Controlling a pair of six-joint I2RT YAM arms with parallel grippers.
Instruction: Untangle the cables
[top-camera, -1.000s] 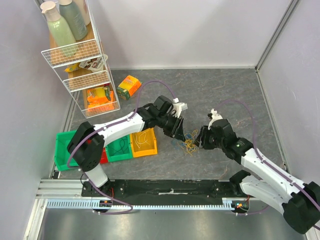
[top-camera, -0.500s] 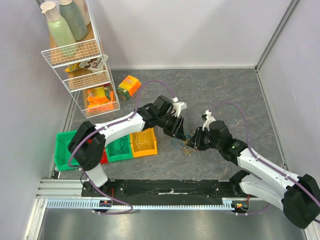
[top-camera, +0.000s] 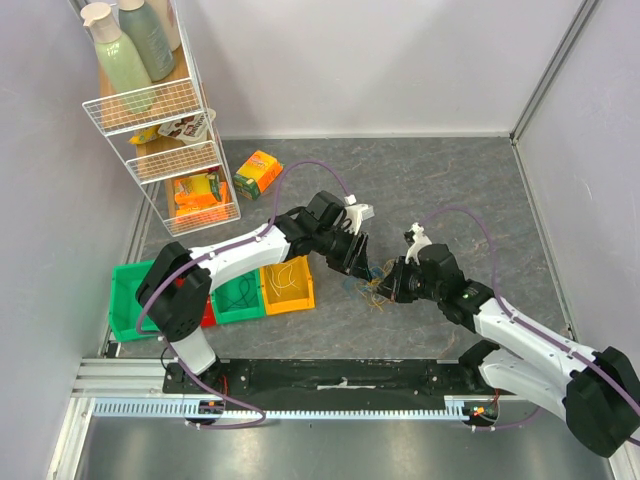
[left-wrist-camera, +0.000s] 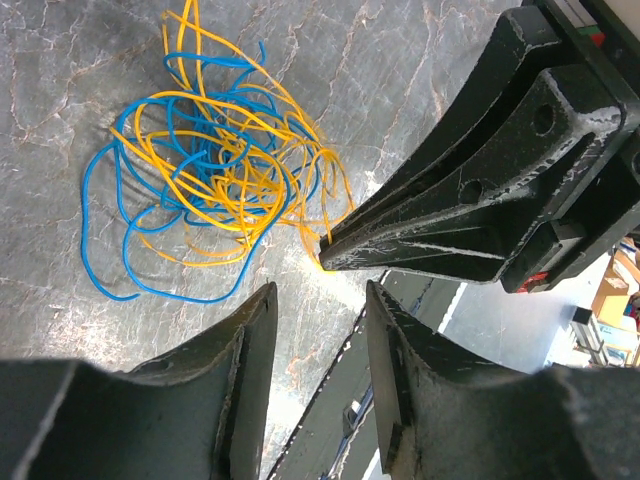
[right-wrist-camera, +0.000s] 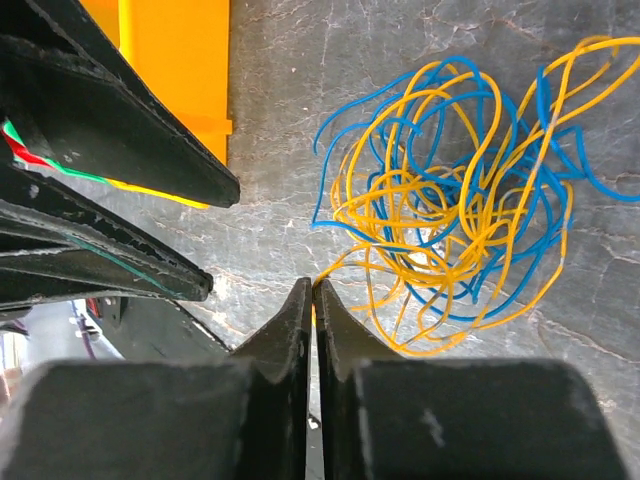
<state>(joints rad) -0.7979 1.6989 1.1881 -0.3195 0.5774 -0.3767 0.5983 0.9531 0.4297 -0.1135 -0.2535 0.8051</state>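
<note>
Top external view: both arms reach toward the middle of the grey marbled tabletop (top-camera: 450, 190), where the cables (top-camera: 372, 285) lie in one loose bunch between the two hands. The left hand (top-camera: 360, 264) comes in from the left and the right hand (top-camera: 393, 283) from the right, their tips close together at the bunch.

Left wrist view: the cables (left-wrist-camera: 210, 180) rest flat on the tabletop, yellow and blue loops interlaced, with blue strands trailing out to the left. The left hand (left-wrist-camera: 320, 288) stands parted by a moderate gap with nothing between its fingers, just clear of the near edge of the bunch. The right hand (left-wrist-camera: 330, 255) enters from the right, its jaws pressed together, with a yellow strand at the very tip.

Right wrist view: the right hand (right-wrist-camera: 312, 285) is closed tight, and a yellow strand of the cables (right-wrist-camera: 460, 210) runs into its tip; the rest of the bunch lies on the tabletop beyond. The left hand (right-wrist-camera: 215, 240) shows at the left, fingers apart.

Surroundings: a yellow bin (top-camera: 287, 283) and a green bin (top-camera: 237, 297) sit beside the left arm. A wire rack (top-camera: 160, 130) stands at the far left, with an orange packet (top-camera: 258, 173) on the tabletop near it.
</note>
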